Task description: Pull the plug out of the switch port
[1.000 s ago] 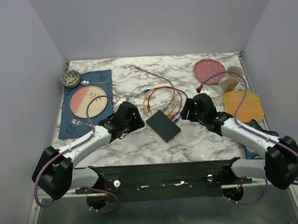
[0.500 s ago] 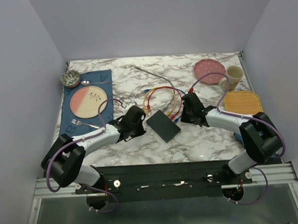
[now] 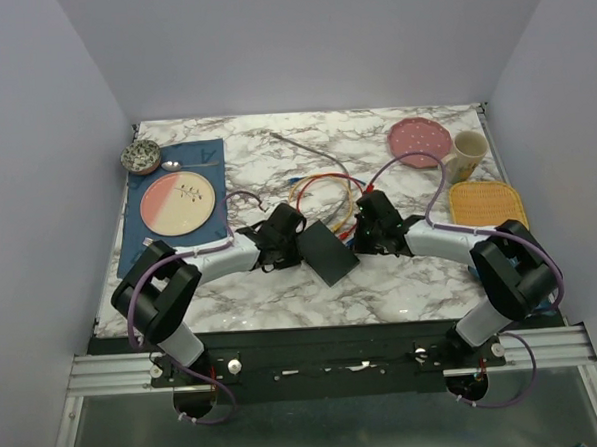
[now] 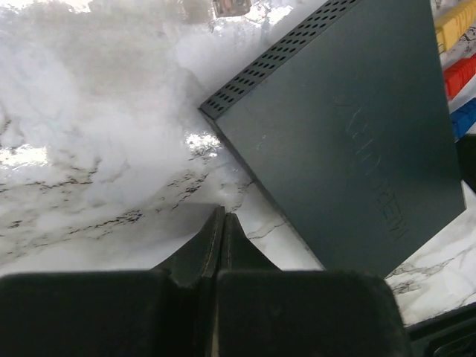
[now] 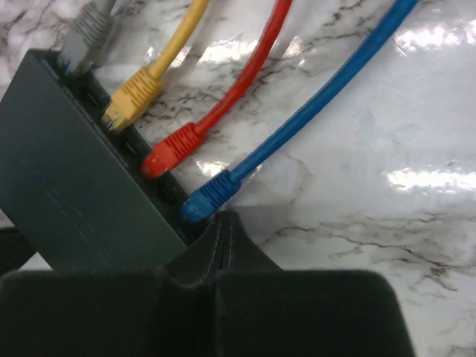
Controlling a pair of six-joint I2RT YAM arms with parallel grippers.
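The switch (image 3: 327,252), a flat black box, lies at the middle of the marble table. In the right wrist view the switch (image 5: 67,171) has a grey plug (image 5: 85,37), a yellow plug (image 5: 130,97), a red plug (image 5: 171,152) and a blue plug (image 5: 208,197) in its ports. My right gripper (image 5: 227,217) is shut and empty, its tip right beside the blue plug; from above this gripper (image 3: 358,242) sits at the switch's right edge. My left gripper (image 4: 223,216) is shut on nothing, just short of the switch (image 4: 349,126), at its left edge (image 3: 300,245).
The coloured cables (image 3: 327,187) loop behind the switch. A blue placemat (image 3: 139,232) at the left carries a pink plate (image 3: 177,205), a fork and a spoon, with a small bowl (image 3: 141,156) behind. At the back right are a pink dish (image 3: 419,137), a mug (image 3: 466,153) and a yellow mat (image 3: 488,204).
Both arms have swung inward to the two sides of the switch. Both grippers, open a second ago, are now shut.
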